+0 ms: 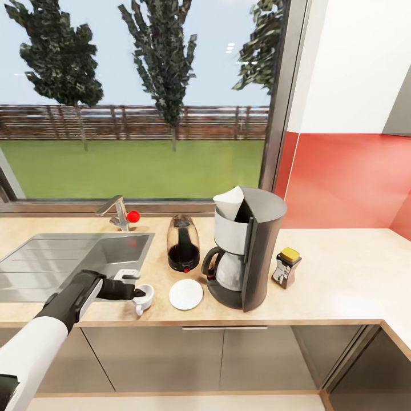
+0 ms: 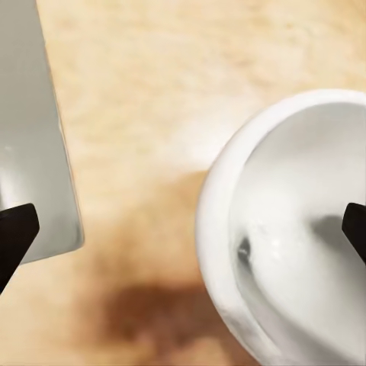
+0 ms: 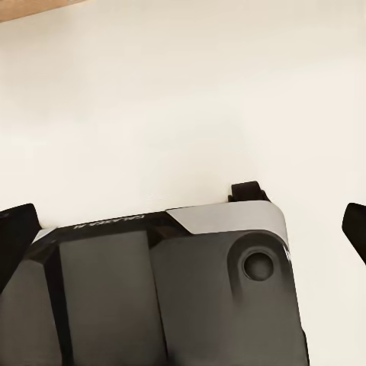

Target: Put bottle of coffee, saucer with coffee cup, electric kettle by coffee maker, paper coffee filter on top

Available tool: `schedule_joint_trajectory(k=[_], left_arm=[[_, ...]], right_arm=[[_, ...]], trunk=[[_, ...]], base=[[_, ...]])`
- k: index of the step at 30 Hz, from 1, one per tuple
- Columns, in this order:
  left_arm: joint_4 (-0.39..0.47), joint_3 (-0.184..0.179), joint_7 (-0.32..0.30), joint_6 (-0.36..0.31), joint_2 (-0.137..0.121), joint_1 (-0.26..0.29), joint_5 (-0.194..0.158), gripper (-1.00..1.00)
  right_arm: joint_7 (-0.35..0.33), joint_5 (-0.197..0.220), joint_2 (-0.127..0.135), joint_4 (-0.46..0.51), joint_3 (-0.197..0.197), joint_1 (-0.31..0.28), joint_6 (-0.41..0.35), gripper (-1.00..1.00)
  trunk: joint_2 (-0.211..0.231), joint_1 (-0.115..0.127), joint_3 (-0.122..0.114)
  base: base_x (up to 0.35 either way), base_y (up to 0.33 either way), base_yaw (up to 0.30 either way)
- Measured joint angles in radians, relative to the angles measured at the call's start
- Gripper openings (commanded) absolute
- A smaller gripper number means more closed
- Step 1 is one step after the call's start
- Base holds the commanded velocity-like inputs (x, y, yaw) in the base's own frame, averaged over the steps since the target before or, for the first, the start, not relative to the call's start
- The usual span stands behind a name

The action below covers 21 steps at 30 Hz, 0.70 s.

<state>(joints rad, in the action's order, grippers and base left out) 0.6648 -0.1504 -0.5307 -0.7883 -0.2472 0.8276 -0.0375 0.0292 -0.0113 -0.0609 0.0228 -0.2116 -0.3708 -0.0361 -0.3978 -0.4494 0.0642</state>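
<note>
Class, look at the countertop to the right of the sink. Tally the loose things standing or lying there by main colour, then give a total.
White: 2, cup and saucer
Black or dark grey: 3, kettle, coffee maker and coffee jar
Total: 5

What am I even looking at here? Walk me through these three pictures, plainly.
It is a simulated two-armed wheeled robot in a kitchen. The big picture is from its head camera; the other two are from cameras at each wrist. On the countertop stand the coffee maker with a white paper coffee filter on top, the electric kettle, the bottle of coffee and an empty saucer. The left end effector is at the coffee cup, its fingers spread wide in the wrist view, beside the sink. The right wrist camera looks down at the robot's own body over a pale floor.
</note>
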Motion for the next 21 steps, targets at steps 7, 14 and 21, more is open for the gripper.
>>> schedule_joint_trajectory(k=[7,14,21], left_arm=[[-0.015,0.000,0.000,0.000,0.001,0.000,-0.003,1.00],[-0.017,0.000,0.000,0.000,0.017,0.000,-0.001,1.00],[-0.017,0.001,0.001,0.000,0.020,0.000,0.001,-1.00]], right_arm=[[0.000,0.000,0.000,0.000,0.000,0.000,0.000,1.00],[0.000,0.000,0.000,0.000,0.000,0.001,0.000,1.00],[0.000,0.000,0.000,0.000,0.000,0.002,0.000,1.00]], trunk=[[0.000,0.000,0.000],[0.000,0.000,0.000],[0.000,0.000,0.000]], base=[[0.000,0.000,0.000],[0.000,0.000,0.000],[0.000,0.000,0.000]])
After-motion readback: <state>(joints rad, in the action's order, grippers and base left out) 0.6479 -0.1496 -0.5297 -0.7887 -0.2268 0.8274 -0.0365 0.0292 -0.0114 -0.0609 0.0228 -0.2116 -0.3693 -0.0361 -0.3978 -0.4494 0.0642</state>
